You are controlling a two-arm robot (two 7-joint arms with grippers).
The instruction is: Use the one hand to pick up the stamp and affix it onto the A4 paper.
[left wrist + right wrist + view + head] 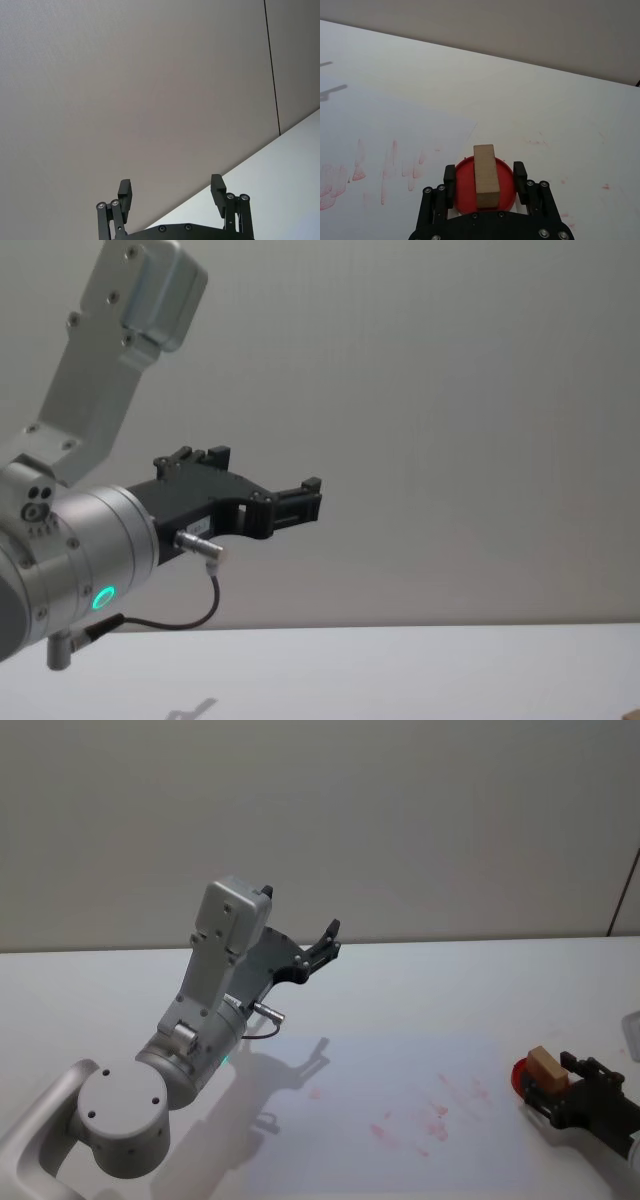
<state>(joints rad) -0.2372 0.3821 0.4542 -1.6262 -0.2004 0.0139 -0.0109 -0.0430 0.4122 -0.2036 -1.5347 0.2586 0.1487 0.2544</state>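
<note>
The stamp [547,1066], a plain wooden block, lies lengthwise on a round red ink pad [518,1078] on the white bench [450,990], just off the 3 o'clock edge of the A4 paper [330,1120]. The right hand [555,1085] reaches in at the head view's 4 o'clock and straddles block and pad. From the head its black body crowds the block, so the gap cannot be judged there. The right wrist view settles it — the fingers [520,175] stand apart, one on each side, with a strip of red pad showing between each of them and the block. Whether they touch the pad's rim I cannot tell.

The sheet lies flat, one corner near the pad, and carries red prints [432,1118] across its 3 o'clock half. The wrist view adds faint red smears [605,186] on the bare bench beyond the sheet.

The left hand [325,945] hangs raised at the sheet's 11 o'clock, well apart from the stamp, aimed at the grey wall [400,820] with its fingers spread wide. Its shadow [290,1070] falls on the sheet's 10 o'clock corner. The chest view gives this hand from the side — a thin cable [200,610] loops under the wrist, beside a green light [103,597].
</note>
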